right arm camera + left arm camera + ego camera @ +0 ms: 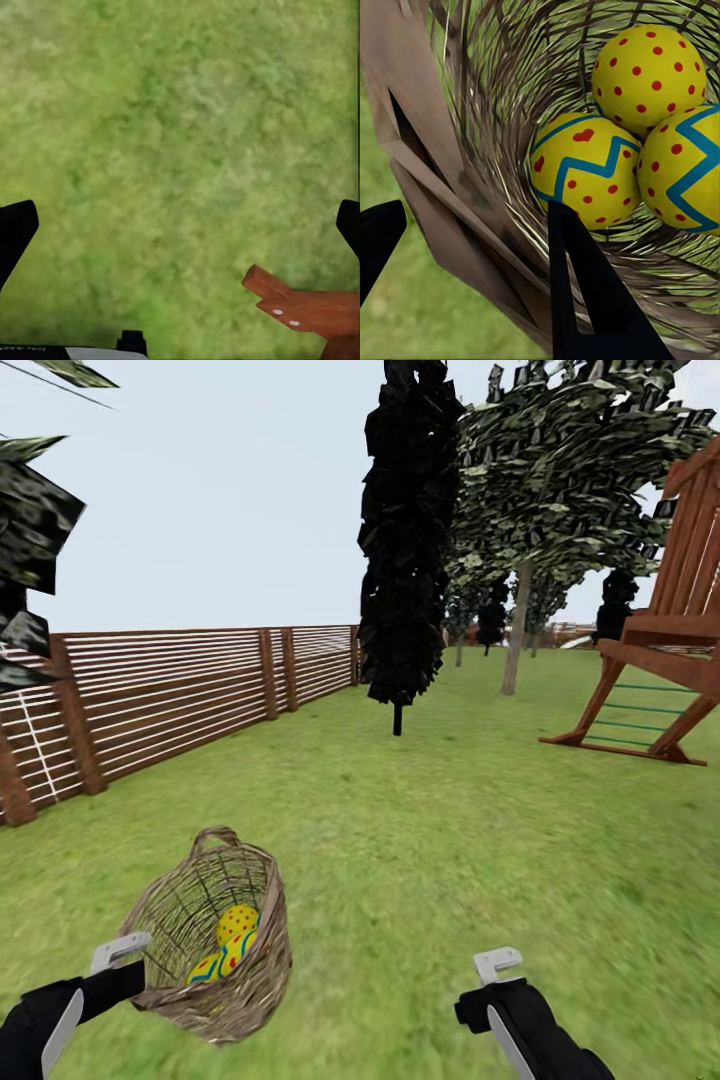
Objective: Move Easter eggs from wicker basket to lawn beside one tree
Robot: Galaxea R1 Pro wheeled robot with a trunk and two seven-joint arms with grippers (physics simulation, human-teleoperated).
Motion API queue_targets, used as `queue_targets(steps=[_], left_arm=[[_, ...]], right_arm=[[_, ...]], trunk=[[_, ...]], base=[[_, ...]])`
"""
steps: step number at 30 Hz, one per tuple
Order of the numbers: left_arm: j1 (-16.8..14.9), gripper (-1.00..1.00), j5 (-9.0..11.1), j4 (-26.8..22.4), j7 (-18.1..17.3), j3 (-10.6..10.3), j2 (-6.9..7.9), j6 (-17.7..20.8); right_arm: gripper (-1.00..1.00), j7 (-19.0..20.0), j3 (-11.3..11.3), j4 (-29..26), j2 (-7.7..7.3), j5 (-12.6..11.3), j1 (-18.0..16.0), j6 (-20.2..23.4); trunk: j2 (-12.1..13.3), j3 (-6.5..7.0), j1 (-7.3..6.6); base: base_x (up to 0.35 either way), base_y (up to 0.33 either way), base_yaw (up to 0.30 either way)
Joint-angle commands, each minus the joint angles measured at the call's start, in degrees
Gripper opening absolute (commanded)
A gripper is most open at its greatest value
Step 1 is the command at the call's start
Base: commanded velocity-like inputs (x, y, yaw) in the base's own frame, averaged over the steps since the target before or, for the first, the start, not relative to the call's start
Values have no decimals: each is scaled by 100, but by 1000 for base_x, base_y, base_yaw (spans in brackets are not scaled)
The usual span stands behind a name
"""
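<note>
The brown wicker basket (255, 972) hangs tilted just over the lawn (420, 860) at the lower left. Inside it lie three yellow Easter eggs (235, 940): one with red dots (649, 75), one with hearts and a teal zigzag (585, 180), and a third (682, 172) beside them. My left gripper (120, 952) (472, 206) is shut on the basket's wall, one finger inside and one outside. At the lower right, my right gripper (497, 965) (187, 210) is open over bare grass. A pale-trunked tree (517, 630) with a light green canopy stands far ahead to the right.
A dark, narrow cone-shaped tree (405, 540) stands ahead in the middle. A brown slat fence (180, 690) runs along the left. A wooden play frame (660, 660) stands at the right, and a wooden piece (300, 307) lies near the right hand. Open grass stretches between.
</note>
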Motion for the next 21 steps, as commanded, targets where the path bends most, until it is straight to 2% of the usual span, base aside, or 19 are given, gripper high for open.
queue_targets(steps=[1,15,21], left_arm=[[-1,-100,81,-12,-12,22,-1,51],[0,-100,81,-12,-20,22,-18,43],[-2,-100,81,-14,-20,24,-19,40]], right_arm=[[100,-57,22,0,-1,-58,-5,16],[100,-61,16,0,-7,-57,-5,16],[100,-57,14,2,-7,-61,-5,16]], trunk=[[-5,-2,6],[-5,-2,6],[-5,-10,6]], base=[[334,0,-270],[335,0,-18],[335,0,-282]])
